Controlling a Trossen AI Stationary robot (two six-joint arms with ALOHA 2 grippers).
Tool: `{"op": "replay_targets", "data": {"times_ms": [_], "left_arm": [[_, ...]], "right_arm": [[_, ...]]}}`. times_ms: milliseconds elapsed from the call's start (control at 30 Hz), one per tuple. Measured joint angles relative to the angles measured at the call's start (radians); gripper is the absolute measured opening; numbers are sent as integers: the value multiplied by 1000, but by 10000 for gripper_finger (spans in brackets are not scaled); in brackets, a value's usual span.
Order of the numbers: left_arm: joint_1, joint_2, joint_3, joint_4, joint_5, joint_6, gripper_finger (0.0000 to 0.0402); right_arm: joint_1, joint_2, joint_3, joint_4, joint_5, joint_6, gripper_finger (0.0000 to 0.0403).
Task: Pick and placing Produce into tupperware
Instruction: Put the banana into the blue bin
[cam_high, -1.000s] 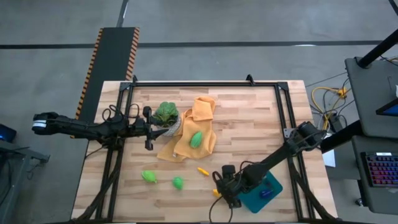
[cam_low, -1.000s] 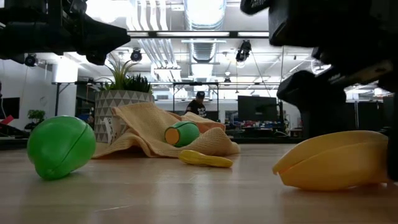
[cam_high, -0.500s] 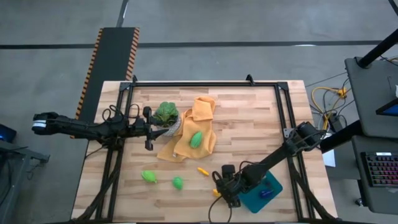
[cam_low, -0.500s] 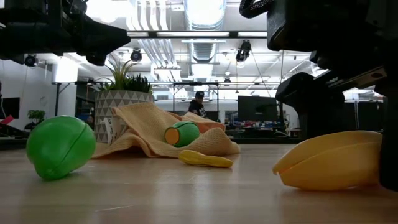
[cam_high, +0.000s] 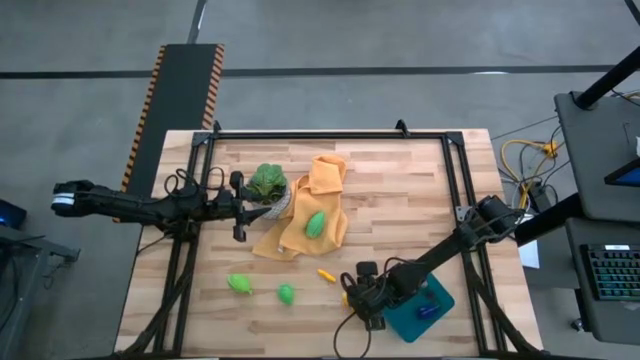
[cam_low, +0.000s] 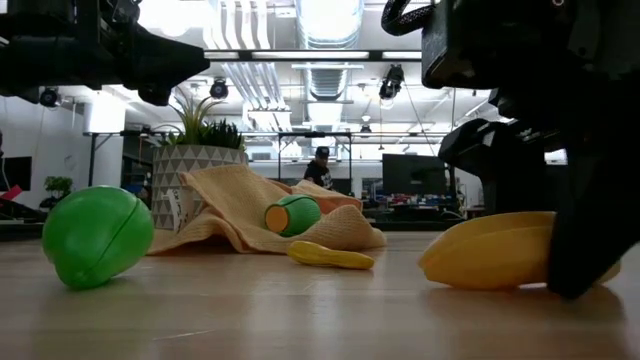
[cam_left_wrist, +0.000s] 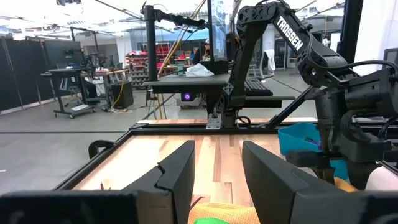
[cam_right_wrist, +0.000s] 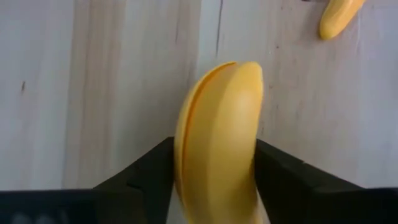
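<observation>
Banana (cam_right_wrist: 217, 143) lies lengthwise between the right gripper (cam_high: 362, 305) fingers at the high view's lower centre, both pads touching its sides. Tupperware (cam_high: 425, 305) sits just right. Left gripper (cam_high: 238, 205), partly open and empty, waits mid-left.

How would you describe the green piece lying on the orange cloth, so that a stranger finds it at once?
Start at the potted plant toward the back left of the wooden table; the crumpled orange cloth lies right beside it. The green piece rests on that cloth. It alone lies on fabric, whereas the two other green pieces sit on bare wood nearer the front edge.
</observation>
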Motion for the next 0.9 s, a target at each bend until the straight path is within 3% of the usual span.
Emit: {"op": "replay_targets", "data": {"times_ms": [233, 567, 900], "left_arm": [[0, 0, 0, 0, 0, 0, 121], [0, 0, 0, 0, 0, 0, 121], [0, 0, 0, 0, 0, 0, 121]], "right_arm": [[0, -2, 1, 6, -4, 2, 140], [0, -1, 21, -25, -11, -5, 157], [-14, -20, 97, -79, -14, -97, 141]]}}
